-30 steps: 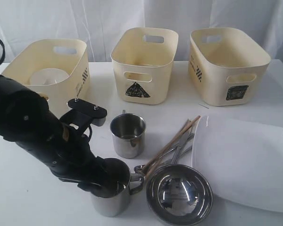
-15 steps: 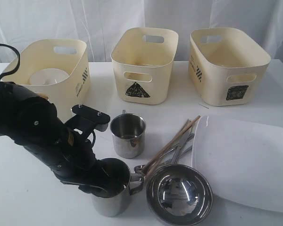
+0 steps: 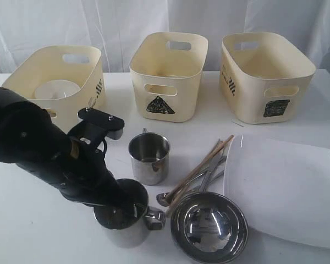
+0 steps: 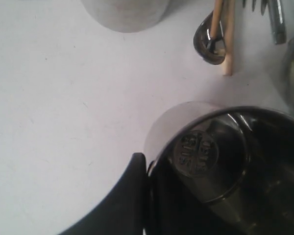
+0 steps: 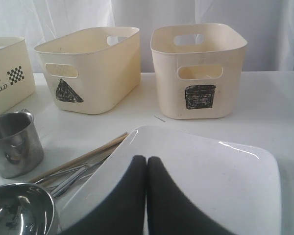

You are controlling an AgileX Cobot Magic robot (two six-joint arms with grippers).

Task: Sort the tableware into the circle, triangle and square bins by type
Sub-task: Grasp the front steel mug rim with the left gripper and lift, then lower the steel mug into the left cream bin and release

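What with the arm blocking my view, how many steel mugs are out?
2. The far mug stands before the triangle bin; the near mug is gripped by the left gripper. Others may be hidden.

A black triangle [image 3: 160,105] is marked on the middle bin [image 3: 181,99] and a black square [image 3: 276,108] on the right-hand bin [image 3: 247,93]. The left-hand bin [image 5: 5,56] bears the word "WORLD" [image 5: 2,91] under a checkered patch [image 5: 15,75]; the smaller print above it is unreadable. A round stamp [image 4: 195,152] in the bottom of the mug [image 4: 264,161] seems to read "SUS"; the rest is blurred.
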